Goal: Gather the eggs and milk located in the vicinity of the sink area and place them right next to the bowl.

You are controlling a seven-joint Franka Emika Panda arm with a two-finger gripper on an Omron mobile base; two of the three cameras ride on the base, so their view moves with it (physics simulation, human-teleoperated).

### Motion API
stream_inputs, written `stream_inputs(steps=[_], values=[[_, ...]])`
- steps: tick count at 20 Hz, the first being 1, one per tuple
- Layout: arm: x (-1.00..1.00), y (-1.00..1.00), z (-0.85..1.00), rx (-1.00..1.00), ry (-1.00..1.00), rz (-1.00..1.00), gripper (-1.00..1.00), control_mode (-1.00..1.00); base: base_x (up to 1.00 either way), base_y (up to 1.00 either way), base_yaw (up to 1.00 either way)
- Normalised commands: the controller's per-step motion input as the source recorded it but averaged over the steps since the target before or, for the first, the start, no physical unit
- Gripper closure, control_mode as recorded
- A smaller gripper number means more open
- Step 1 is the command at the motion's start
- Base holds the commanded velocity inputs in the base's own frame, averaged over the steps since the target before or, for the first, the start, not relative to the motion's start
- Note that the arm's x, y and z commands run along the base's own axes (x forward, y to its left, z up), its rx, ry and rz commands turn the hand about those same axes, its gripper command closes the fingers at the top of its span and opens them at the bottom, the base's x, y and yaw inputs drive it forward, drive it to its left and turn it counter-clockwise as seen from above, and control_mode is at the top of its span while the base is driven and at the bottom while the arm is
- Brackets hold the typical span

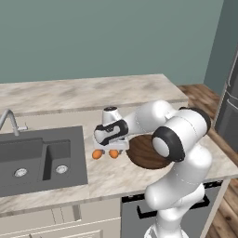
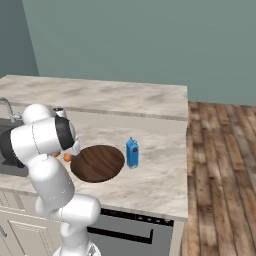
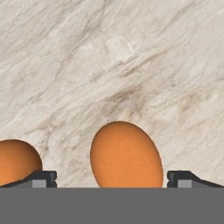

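Two orange-brown eggs lie on the marble counter just left of the bowl [image 1: 148, 154], one egg [image 1: 97, 154] to the left and the other egg [image 1: 114, 153] beside it. My gripper [image 1: 110, 148] hangs right over them, pointing down and open. In the hand view one egg [image 3: 126, 155] lies between the two fingertips [image 3: 42, 178] with a gap on each side, and the second egg [image 3: 16, 161] sits outside the left tip. The blue milk carton [image 2: 132, 153] stands upright right of the dark wooden bowl [image 2: 97, 163]. An egg [image 2: 67, 157] peeks out left of the bowl.
The dark grey double-basin sink [image 1: 37, 160] with its curved faucet [image 1: 9, 120] is set into the counter left of the eggs. A raised marble ledge [image 1: 88, 93] runs along the back. The counter ends at the right over wooden floor [image 2: 220, 165].
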Motion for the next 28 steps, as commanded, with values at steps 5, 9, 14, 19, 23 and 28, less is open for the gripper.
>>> stream_inputs(steps=[5, 9, 14, 19, 23, 28], values=[[0.0, 0.0, 0.02, -0.09, 0.0, 0.0, -1.0, -1.0, 0.0, 0.0, 0.0], [0.0, 0.03, 0.0, -0.18, 0.0, 0.0, -1.0, -1.0, 0.0, 0.0, 0.0], [0.0, 0.37, 0.11, -0.13, 0.0, 0.01, -1.0, -1.0, 0.0, 0.0, 0.0], [0.04, 0.28, 0.01, -0.07, -0.03, 0.01, -1.0, -1.0, 0.0, 0.0, 0.0], [0.03, 0.05, 0.0, -0.1, 0.0, 0.0, -1.0, -1.0, 0.0, 0.0, 0.0], [0.0, -0.19, 0.01, -0.07, 0.0, 0.0, -1.0, -1.0, 0.0, 0.0, 0.0]])
